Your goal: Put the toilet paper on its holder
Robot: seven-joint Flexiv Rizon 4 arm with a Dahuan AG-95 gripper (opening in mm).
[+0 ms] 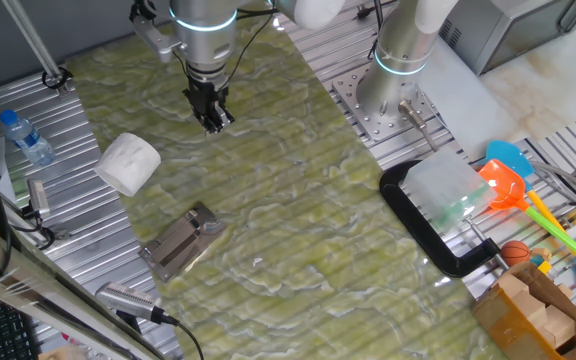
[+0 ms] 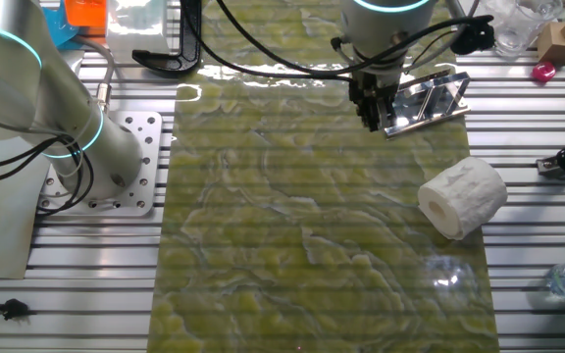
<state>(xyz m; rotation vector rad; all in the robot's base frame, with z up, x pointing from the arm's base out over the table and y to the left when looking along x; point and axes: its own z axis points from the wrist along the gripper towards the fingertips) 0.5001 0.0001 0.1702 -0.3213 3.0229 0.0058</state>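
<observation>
The toilet paper point(image 1: 128, 163) is a plump white roll lying on its side on the green mat, also seen in the other fixed view as the toilet paper point(image 2: 462, 196). The holder point(image 1: 181, 243), a shiny metal bracket, lies flat on the mat nearer the front edge; from the other side the holder point(image 2: 425, 103) shows just beside the gripper. My gripper point(image 1: 211, 120) hangs fingers-down above the mat, up and right of the roll and apart from it. Its fingers look pressed together with nothing between them. The gripper point(image 2: 369, 110) is clear of both objects.
A clear water bottle point(image 1: 25, 138) with a blue cap stands on the slatted metal at the left. A big black clamp point(image 1: 428, 225) sits at the mat's right edge. A second arm's base point(image 1: 400, 60) stands behind it. Toys and boxes point(image 1: 528, 250) crowd the far right.
</observation>
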